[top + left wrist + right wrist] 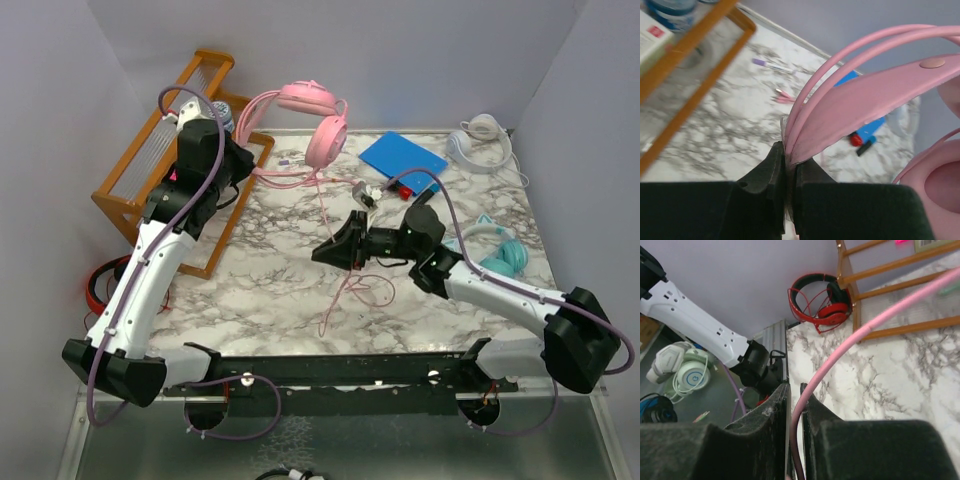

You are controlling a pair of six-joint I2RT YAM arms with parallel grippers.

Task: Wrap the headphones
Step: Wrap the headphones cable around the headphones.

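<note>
Above the back-left part of the marble tabletop (270,270), the pink headphones (315,120) hang off the surface, held up by the left pincer (245,160) beside a wooden rack (150,170). From overhead the grip itself is hard to make out. The left wrist view settles it: the left pincer (790,160) is clamped tight on the end of the pink headband (865,95), where the two thin hoops and the wide strap come together, and one earcup fills the lower right corner. That view also shows pens (772,65) lying on the marble.

The pink cable (335,290) drops from the earcups and trails toward the front of the tabletop, passing the right pincer (335,250) near the middle. The right wrist view shows the right pincer (795,395) closely: its jaws stand nearly together, with the pink cable (850,340) running up between them.

That same view gives a clear look at the red-and-black headphones (822,302) lying beyond the rack off the tabletop's left edge; overhead they are mostly hidden behind the left arm.

The overhead view shows the white headphones (478,140) at the back right corner, the teal headphones (505,258) just beside the right arm, and a blue booklet (402,155) between the pink and white pairs.
</note>
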